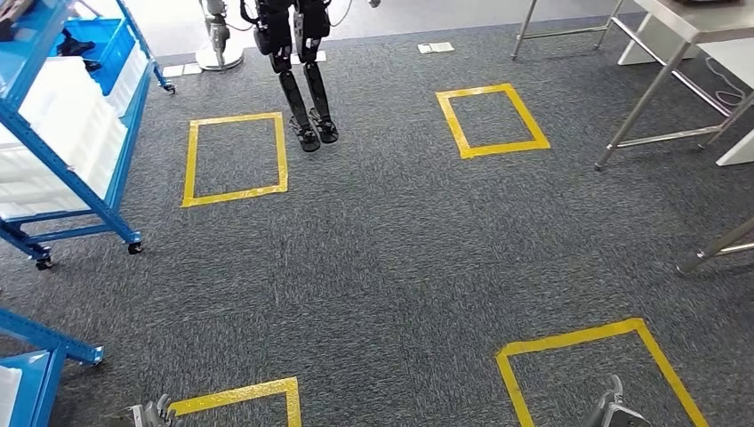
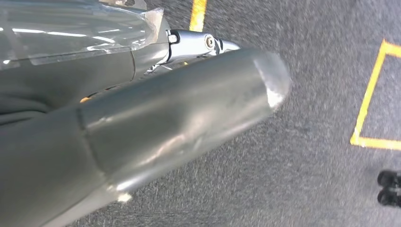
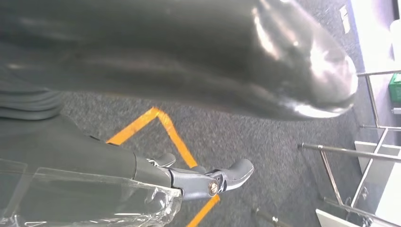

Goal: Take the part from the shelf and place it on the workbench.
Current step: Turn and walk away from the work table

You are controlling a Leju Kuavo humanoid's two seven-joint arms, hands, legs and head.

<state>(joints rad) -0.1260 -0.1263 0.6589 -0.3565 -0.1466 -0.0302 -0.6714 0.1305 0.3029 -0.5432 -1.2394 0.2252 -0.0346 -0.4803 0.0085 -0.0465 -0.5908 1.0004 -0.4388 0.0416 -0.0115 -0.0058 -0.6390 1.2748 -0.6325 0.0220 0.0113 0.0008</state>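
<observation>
Walking stage, both arms hanging. The left hand point(image 1: 153, 413) at lower left and the right hand point(image 1: 612, 405) at lower right are cut off by the frame edge; each hangs released, fingers apart, carrying nothing. The blue wheeled metal shelf point(image 1: 120, 160) stands at upper left with white plastic bins point(image 1: 62, 133); the part itself cannot be made out among them. The robot should turn towards this shelf and stop squarely facing it. The steel-legged worktop point(image 1: 702, 22) at upper right is largely cropped.
</observation>
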